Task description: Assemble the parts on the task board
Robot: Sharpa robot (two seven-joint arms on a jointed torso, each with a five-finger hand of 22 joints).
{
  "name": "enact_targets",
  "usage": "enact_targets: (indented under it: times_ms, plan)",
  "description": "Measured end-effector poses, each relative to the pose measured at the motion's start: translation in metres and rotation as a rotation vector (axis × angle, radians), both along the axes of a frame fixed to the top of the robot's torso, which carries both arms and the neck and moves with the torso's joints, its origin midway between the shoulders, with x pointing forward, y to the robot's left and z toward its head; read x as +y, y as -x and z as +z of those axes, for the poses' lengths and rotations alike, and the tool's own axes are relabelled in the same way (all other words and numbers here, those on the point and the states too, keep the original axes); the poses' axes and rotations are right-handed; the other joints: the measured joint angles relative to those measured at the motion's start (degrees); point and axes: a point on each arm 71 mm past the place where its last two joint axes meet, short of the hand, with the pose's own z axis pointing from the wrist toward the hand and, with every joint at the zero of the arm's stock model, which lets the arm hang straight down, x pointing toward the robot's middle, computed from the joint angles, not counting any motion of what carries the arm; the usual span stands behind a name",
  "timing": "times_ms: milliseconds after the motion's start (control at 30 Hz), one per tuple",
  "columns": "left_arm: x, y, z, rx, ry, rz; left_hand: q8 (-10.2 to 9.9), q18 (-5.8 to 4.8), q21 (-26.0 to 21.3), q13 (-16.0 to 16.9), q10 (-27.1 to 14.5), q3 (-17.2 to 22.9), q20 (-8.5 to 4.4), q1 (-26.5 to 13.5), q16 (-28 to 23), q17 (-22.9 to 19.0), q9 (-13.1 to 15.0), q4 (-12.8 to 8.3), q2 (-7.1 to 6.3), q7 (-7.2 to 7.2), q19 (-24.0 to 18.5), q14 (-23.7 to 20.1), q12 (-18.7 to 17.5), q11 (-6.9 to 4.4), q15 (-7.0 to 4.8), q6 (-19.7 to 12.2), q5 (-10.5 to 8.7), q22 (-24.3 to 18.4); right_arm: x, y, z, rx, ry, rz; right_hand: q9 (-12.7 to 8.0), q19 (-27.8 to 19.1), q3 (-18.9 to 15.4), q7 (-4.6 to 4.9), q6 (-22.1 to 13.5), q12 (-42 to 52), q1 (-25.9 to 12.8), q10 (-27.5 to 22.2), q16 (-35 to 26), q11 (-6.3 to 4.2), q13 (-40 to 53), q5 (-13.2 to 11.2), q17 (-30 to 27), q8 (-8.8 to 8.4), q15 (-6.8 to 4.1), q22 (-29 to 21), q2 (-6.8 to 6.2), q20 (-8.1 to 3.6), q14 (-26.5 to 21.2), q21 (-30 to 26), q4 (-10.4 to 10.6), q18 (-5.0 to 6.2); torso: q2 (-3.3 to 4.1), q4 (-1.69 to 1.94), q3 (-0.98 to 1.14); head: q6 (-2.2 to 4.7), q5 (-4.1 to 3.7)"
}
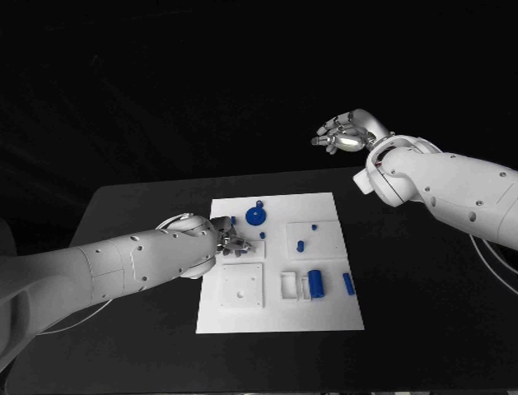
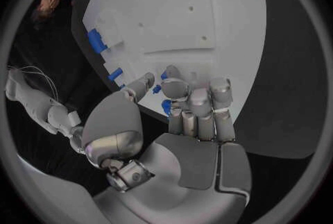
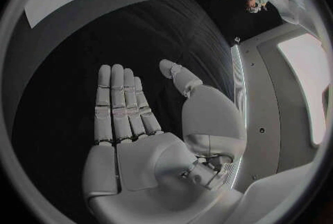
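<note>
The white task board (image 1: 330, 317) lies in the middle of the black table. My left hand (image 1: 229, 243) rests over its left half. In the left wrist view the left hand (image 2: 191, 104) has its fingers curled round a small blue part (image 2: 166, 106) that peeks out beside them. A round blue part (image 1: 256, 216) stands near the board's far edge, and a blue cylinder (image 1: 315, 284) and a blue bar (image 1: 347, 284) lie toward its near right. My right hand (image 1: 347, 132) hangs raised beyond the table's far right corner. The right hand (image 3: 132, 124) holds nothing, its fingers straight and close together.
A square white plate (image 1: 241, 286) with small holes sits on the board's near left, also seen as the plate (image 2: 173, 13). Small blue pieces (image 1: 301, 245) dot the board's middle. Black table (image 1: 140, 214) surrounds the board on all sides.
</note>
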Motion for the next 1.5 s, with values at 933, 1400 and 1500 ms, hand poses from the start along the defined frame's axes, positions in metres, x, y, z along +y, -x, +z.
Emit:
enact_targets:
  times_ms: [933, 1400, 1500]
  plan:
    - [0.036, -0.024, 0.069, -0.032, 0.189, 0.107, -4.9, 0.01, -2.9, -0.3, -7.3, -10.3, 1.91, 5.3, -3.8, -1.3, -0.9, -3.9, 3.49, 2.91, -5.9, -6.6, -3.8, 2.37, 2.02, -8.5, 3.65, -0.3, -0.014, 0.000, -0.001, 0.002, 0.005, -0.023, -0.1, 0.0, 0.0, 0.15, -0.2, 0.0, 0.0, 0.0, 0.0, 0.00, -0.2, 0.0, 0.0, 0.00, 0.00, 0.0, 0.00, 0.00, 0.0, -0.2, 0.0, 0.00, -0.06, 0.08, -0.09, 1.80, -0.28]
    - [0.053, -0.060, 0.078, -0.039, 0.154, 0.170, -8.0, -1.76, -7.1, -2.4, -10.9, -12.2, 2.75, 6.0, -7.7, -3.6, -4.8, -5.7, 5.67, 5.01, -8.3, -9.4, -8.4, 4.31, 3.87, -13.0, 4.19, -2.1, -0.016, 0.001, -0.003, 0.005, 0.005, -0.024, -0.1, 0.0, 0.0, 0.15, -0.2, 0.0, 0.0, 0.0, 0.0, 0.00, -0.3, 0.0, 0.0, 0.00, 0.00, 0.0, 0.00, 0.00, 0.0, -0.2, 0.0, -0.01, 0.09, -0.04, -0.15, 3.49, 0.43]
    - [0.056, -0.067, 0.078, -0.045, 0.138, 0.182, -8.0, -1.76, -7.1, -2.5, -10.9, -12.4, 2.75, 5.7, -7.7, -3.7, -5.2, -5.5, 5.90, 5.01, -8.3, -9.4, -8.4, 4.31, 3.87, -13.0, 3.78, -2.2, -0.015, 0.002, -0.003, 0.005, 0.004, -0.022, -0.1, 0.0, 0.0, 0.15, -0.2, 0.0, 0.0, 0.0, 0.0, 0.00, -0.3, 0.0, 0.0, 0.00, 0.00, 0.0, 0.00, 0.00, 0.0, -0.2, 0.0, -0.01, 0.14, -0.07, -0.15, 3.72, 0.62]
